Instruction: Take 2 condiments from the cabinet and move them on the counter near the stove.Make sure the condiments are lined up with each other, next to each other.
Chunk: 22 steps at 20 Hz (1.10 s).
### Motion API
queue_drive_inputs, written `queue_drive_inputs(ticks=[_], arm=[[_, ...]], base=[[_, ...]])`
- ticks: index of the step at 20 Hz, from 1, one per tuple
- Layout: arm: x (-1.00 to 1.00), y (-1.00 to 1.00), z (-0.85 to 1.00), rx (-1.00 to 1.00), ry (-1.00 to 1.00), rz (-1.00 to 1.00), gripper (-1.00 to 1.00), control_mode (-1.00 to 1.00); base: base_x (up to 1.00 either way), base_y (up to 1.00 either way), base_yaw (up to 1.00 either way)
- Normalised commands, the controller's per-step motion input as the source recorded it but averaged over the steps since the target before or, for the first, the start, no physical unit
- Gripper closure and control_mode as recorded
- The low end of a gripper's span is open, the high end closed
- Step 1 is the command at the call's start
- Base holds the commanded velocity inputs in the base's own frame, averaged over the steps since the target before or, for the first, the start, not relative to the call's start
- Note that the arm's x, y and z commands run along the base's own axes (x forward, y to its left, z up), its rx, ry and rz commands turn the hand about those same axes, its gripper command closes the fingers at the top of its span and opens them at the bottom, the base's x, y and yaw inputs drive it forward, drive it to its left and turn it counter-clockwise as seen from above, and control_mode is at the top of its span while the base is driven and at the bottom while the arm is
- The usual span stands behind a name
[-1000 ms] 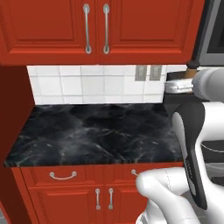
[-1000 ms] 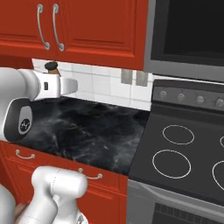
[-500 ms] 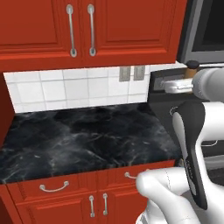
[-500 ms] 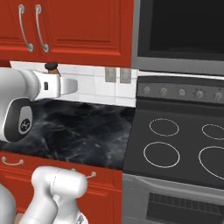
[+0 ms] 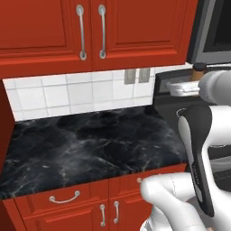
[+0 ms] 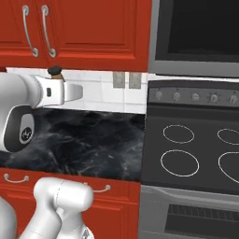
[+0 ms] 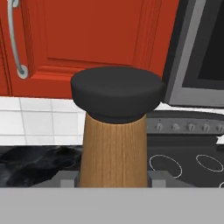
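- A wooden mill [image 7: 114, 144] with grained, tapered body and round matte black cap fills centre frame, pinched at its base by the gripper [image 7: 113, 178].
- Behind: glossy red panelled cabinet [image 7: 87, 39], veined black counter [image 5: 90, 144], ring-marked stove [image 6: 191, 154] at right.

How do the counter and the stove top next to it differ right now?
The counter is black with faint white veining; the stove top is plain dark grey with white ring burners. The counter is backed by white tiles, while the stove has a raised back panel carrying a row of silver knobs. Below the counter sit red drawers; below the stove is a grey oven front. Both are flat, dark surfaces with nothing standing on them.
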Motion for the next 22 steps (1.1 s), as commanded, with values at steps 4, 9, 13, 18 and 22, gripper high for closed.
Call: queue_drive_inputs(ticks=[4, 9, 13, 18, 22], arm=[[0.0, 0.0, 0.0, 0.0, 0.0, 0.0, 1.0, 1.0], [0.0, 0.0, 0.0, 0.0, 0.0, 0.0, 1.0, 1.0], [0.0, 0.0, 0.0, 0.0, 0.0, 0.0, 1.0, 1.0], [0.0, 0.0, 0.0, 0.0, 0.0, 0.0, 1.0, 1.0], [0.0, 0.0, 0.0, 0.0, 0.0, 0.0, 1.0, 1.0]], base=[[0.49, 0.24, 0.0], [0.57, 0.16, 0.03], [0.53, 0.17, 0.06], [0.1, 0.02, 0.01], [0.0, 0.0, 0.0]])
